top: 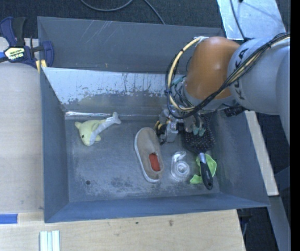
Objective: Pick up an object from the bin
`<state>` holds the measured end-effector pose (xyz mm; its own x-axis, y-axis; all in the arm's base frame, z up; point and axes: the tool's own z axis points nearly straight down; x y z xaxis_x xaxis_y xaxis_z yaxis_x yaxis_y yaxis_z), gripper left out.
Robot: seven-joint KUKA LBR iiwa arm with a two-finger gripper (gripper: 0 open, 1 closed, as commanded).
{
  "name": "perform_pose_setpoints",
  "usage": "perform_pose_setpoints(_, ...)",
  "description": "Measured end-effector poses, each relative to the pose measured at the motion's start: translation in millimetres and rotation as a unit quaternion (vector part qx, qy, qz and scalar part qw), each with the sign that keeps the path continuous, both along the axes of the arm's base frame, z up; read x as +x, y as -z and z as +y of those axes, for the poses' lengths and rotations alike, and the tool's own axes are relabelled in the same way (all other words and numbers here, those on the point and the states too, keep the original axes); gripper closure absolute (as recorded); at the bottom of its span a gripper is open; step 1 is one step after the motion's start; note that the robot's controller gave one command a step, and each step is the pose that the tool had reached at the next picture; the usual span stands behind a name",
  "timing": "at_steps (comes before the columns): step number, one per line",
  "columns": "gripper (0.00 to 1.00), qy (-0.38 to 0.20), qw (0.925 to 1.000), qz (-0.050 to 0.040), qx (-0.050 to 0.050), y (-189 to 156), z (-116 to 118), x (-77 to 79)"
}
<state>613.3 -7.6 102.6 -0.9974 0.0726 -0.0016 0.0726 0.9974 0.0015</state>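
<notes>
- The claw (166, 129) hangs low toward the 3 o'clock side of the bin (54, 156); whether it is released or clenched, I cannot tell.
- Close to it, at its 7 o'clock, lies a grey slipper-shaped thing (146, 151) with a red patch inside.
- Right beside it is a black mesh lump (198, 138) at 3 o'clock; further out are a clear cup (180, 167) at 5, and a yellow plush fish (89, 130) well apart at 9.
- This looks like the approach step, with nothing lifted. The next move calls for centring over one thing and closing on it.

The toy (89, 132) at left was pale yellow, grey-tailed. The middle slipper (144, 143) was beige with red inside — the tool (207, 170) at right, green and black.
</notes>
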Motion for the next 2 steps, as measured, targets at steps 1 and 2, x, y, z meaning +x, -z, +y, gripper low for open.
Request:
perform_pose_setpoints(1, 1.00, 0.000, 1.0000, 0.0001, 0.000, 0.1, 0.0, 0.0)
perform_pose_setpoints(2, 1.00, -0.007, 1.0000, 0.0007, 0.000, -130.4, 1.5, -13.5)
